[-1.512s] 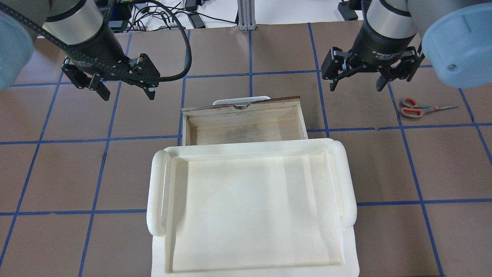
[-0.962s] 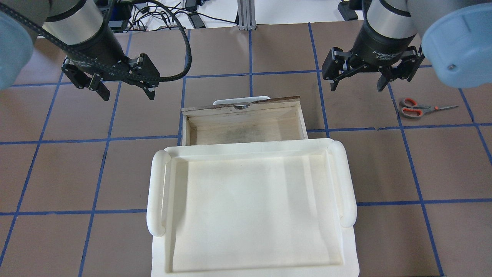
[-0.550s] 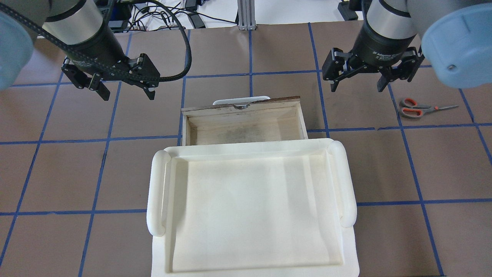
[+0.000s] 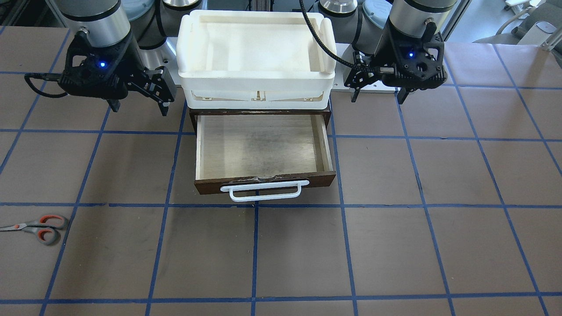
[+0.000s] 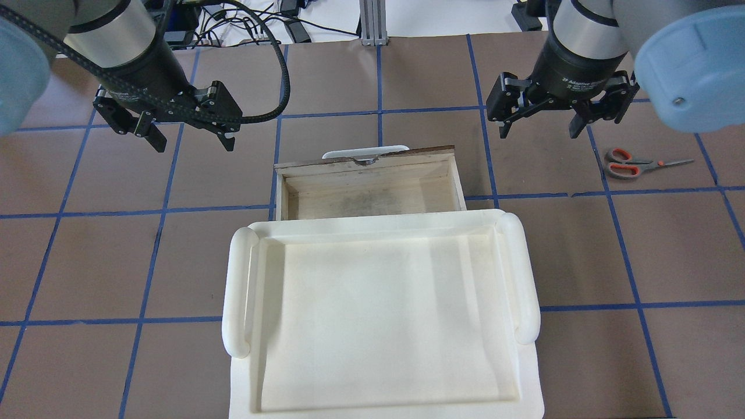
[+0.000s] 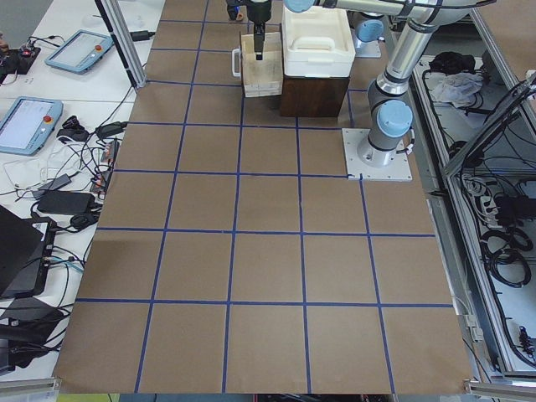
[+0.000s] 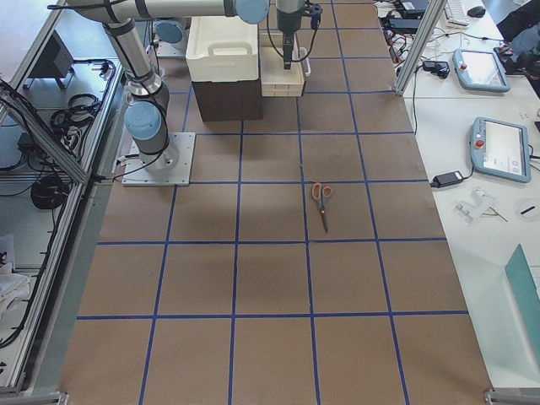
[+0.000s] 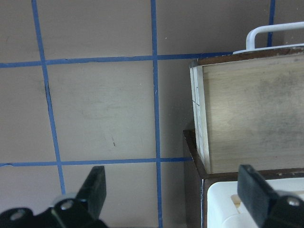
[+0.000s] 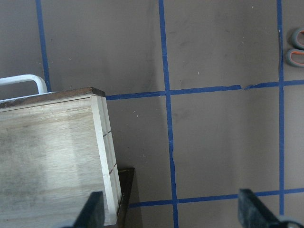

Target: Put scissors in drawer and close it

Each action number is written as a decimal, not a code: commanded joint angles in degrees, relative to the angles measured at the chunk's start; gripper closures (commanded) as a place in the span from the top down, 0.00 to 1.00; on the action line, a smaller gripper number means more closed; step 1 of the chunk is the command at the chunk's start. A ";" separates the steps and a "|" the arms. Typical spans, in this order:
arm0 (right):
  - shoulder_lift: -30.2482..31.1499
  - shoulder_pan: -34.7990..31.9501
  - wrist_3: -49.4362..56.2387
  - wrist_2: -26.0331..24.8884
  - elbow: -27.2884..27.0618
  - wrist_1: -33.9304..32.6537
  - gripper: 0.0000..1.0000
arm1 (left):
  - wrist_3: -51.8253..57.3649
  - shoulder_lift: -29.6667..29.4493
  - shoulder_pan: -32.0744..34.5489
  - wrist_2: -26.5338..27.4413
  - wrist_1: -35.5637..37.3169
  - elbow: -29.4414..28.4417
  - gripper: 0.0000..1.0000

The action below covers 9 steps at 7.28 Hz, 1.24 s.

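Observation:
The scissors [image 5: 631, 164] lie flat on the table at the right, handles toward the drawer; they also show in the front view [image 4: 39, 227] and the right side view [image 7: 322, 197]. The drawer [image 5: 364, 158] is pulled open and empty, with its white bar handle on the far side [image 4: 263, 192]. My right gripper [image 5: 539, 129] is open and empty, hovering between the drawer and the scissors. Its wrist view shows the drawer corner [image 9: 47, 152] and the scissors' handle loops [image 9: 298, 47] at the edge. My left gripper [image 5: 192, 139] is open and empty, left of the drawer [image 8: 247, 114].
A large white plastic tray [image 5: 238, 291] sits on top of the dark cabinet [image 4: 259, 110] that holds the drawer. The table is brown with a blue tape grid. Cables and tablets lie beyond the table's far edge.
My right arm has shifted very slightly to the left. The left arm, the scissors and the drawer have not moved.

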State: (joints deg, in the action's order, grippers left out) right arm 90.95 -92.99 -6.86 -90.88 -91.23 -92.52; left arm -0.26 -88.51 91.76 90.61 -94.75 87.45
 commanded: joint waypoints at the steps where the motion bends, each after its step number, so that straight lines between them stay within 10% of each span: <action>1: -0.42 0.00 0.53 0.18 0.00 -0.12 1.00 | 0.00 0.00 0.00 0.00 0.00 0.00 1.00; 9: -0.51 0.08 1.32 0.01 0.09 -0.47 1.00 | 0.00 0.09 0.00 0.00 0.00 0.00 1.00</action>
State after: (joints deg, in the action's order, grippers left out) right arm 90.44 -92.92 -5.98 -90.53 -91.22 -92.98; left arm -0.26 -88.43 91.76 90.62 -94.75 87.45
